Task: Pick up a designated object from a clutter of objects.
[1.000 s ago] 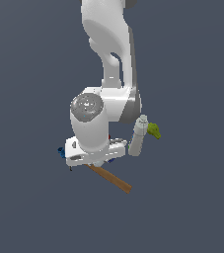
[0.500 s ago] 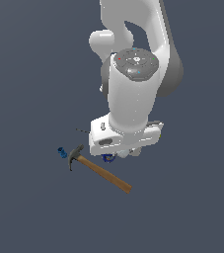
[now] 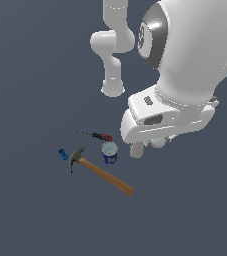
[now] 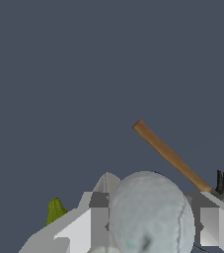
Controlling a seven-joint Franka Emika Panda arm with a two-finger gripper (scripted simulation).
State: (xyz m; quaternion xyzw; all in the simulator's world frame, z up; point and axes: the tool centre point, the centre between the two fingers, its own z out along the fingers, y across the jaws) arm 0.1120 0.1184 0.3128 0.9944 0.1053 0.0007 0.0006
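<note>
My gripper [image 4: 153,220] is shut on the small white ball [image 4: 150,212], which sits between the two grey fingers [image 4: 98,217]. In the exterior view the ball [image 3: 158,143] peeks out under the raised hand, well above the floor. Below lie the wooden-handled claw hammer [image 3: 102,172], the red-black screwdriver [image 3: 97,135], the blue-white can [image 3: 109,152] and the small blue piece [image 3: 63,154]. The pale bottle [image 3: 136,149] is partly hidden behind the hand. The wrist view shows the hammer [image 4: 170,155] and the small green item [image 4: 56,210].
The arm's large white links [image 3: 185,55] fill the upper part of the exterior view's right side and hide the floor behind them. The arm's base [image 3: 113,90] stands at the back. The floor is a plain dark grey surface [image 3: 30,210].
The arm has risen and swung toward the exterior view's right, carrying the ball up off the floor. The screwdriver and can, hidden before, now show; the green item is hidden in that view.
</note>
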